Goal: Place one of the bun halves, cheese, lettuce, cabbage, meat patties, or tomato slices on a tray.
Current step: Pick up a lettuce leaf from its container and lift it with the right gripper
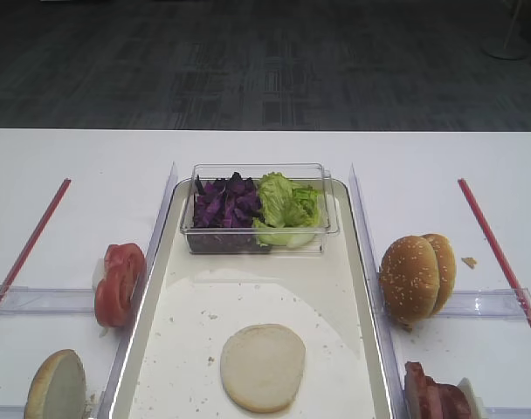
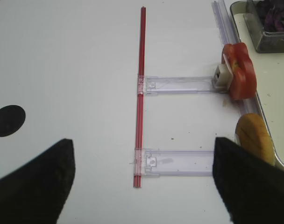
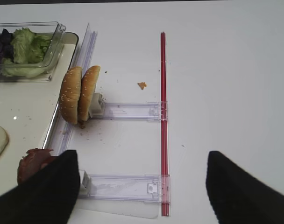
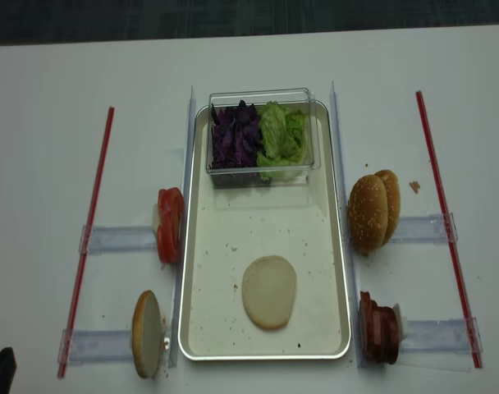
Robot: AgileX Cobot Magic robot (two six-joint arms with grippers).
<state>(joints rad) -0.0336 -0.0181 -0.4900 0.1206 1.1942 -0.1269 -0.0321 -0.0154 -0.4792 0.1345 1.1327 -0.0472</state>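
One pale bun half lies flat on the tray

One round, pale cream bun half (image 1: 263,367) lies cut face up on the near part of the shallow metal tray (image 1: 353,262), its surface smooth and matte, with small crumbs scattered on the tray floor around it. At the far end of the tray stands a clear plastic box (image 1: 258,209) holding shredded purple cabbage (image 1: 225,205) on its left side and crinkled green lettuce (image 1: 288,208) on its right.

On the white worktop (image 1: 82,175) right of the tray, two sesame-topped golden bun halves (image 1: 417,277) stand on edge against each other on a clear plastic holder (image 3: 130,111). Nearer on that side, reddish-brown meat slices (image 4: 378,331) stand on edge on another clear holder. Left of the tray, red tomato slices (image 1: 120,282) stand on edge, and nearer lies a second bun half (image 1: 56,387), tilted on edge with its pale face showing. A thin red rod (image 4: 446,222) runs along the worktop well to the right of the tray, and another red rod (image 4: 87,238) well to the left.

The right end effector (image 3: 142,186) has its dark fingers spread wide apart above the worktop near the meat, holding nothing. The left end effector (image 2: 142,182) likewise shows its two dark fingers far apart over the worktop, empty.
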